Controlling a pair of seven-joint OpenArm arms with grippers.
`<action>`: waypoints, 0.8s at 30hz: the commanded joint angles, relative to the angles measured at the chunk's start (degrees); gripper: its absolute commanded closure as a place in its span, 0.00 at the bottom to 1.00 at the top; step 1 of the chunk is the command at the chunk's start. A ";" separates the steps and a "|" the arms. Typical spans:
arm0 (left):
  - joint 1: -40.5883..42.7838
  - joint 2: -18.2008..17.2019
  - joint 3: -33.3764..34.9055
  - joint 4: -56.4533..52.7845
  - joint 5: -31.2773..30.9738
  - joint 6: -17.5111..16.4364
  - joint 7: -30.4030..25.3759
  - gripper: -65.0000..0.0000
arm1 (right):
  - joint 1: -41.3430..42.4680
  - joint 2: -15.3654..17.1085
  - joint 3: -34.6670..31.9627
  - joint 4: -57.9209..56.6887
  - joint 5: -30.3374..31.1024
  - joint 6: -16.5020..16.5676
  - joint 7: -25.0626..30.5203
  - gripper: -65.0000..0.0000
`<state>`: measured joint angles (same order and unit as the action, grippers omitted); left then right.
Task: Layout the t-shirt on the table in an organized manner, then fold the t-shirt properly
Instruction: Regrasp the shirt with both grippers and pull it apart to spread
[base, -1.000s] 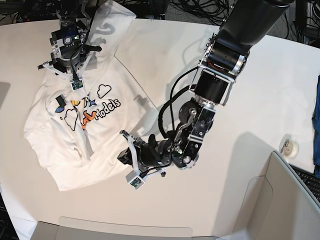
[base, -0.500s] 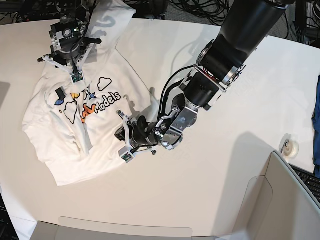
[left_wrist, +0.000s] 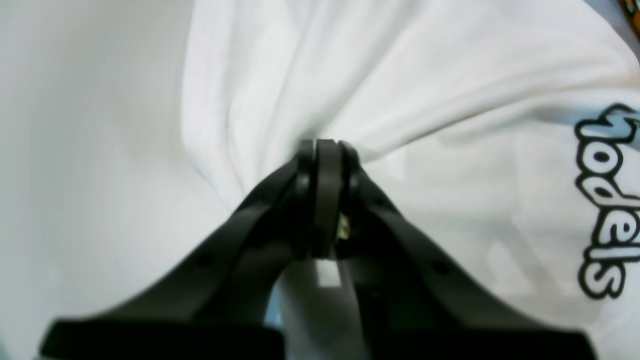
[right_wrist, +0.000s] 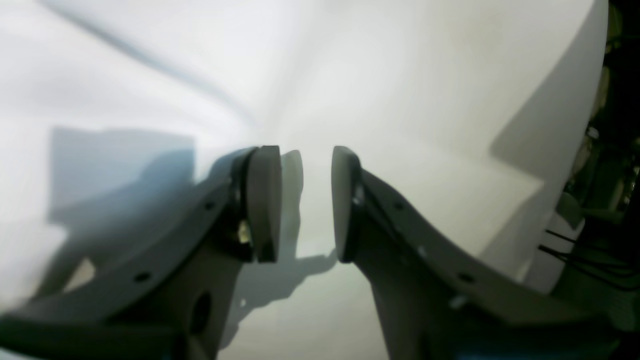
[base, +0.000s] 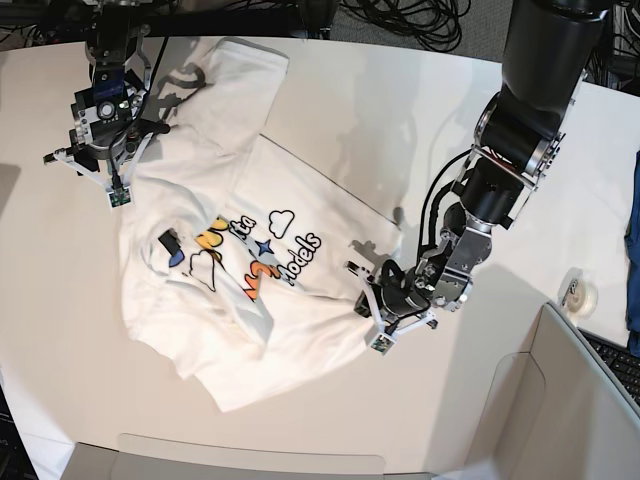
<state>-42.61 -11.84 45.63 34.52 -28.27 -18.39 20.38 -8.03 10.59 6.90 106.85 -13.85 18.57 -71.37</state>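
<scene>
The white t-shirt (base: 250, 250) lies spread on the white table (base: 420, 120), its print facing up and its lower part still creased. My left gripper (base: 365, 305) is at the shirt's right edge. In the left wrist view the left gripper (left_wrist: 327, 150) is shut on a bunched fold of the t-shirt (left_wrist: 425, 90), next to the black "Models" lettering. My right gripper (base: 108, 172) hovers over the shirt's upper left corner. The right wrist view shows the right gripper (right_wrist: 305, 200) with its jaws apart above a blurred white surface and nothing clamped between them.
A small clear roll (base: 580, 292) sits on the table at the right. A dark blue cloth (base: 632, 250) hangs at the right edge. A grey panel (base: 560, 400) with a keyboard (base: 615, 362) stands at the front right. Cables (base: 400, 20) run behind the table.
My left gripper has dragged the shirt's edge to the right, spreading the shirt out. The part that stood raised at the back now lies flat. My right gripper has shifted left.
</scene>
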 joint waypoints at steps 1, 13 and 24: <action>0.81 -1.57 0.04 0.51 1.41 0.50 3.66 1.00 | 2.01 0.44 0.18 -0.69 -0.62 -0.06 0.47 0.73; 13.56 -10.36 -0.04 15.98 1.24 0.68 4.37 1.00 | 13.44 -6.41 -0.08 -5.18 -0.26 -0.06 2.49 0.73; 13.99 -10.19 -0.13 15.98 1.41 0.68 4.28 1.00 | 12.21 -19.59 -11.34 1.06 -0.62 -0.15 6.27 0.95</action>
<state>-29.65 -21.71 45.08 51.11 -28.95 -16.67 17.87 2.85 -9.39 -4.73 106.96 -13.50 18.59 -66.48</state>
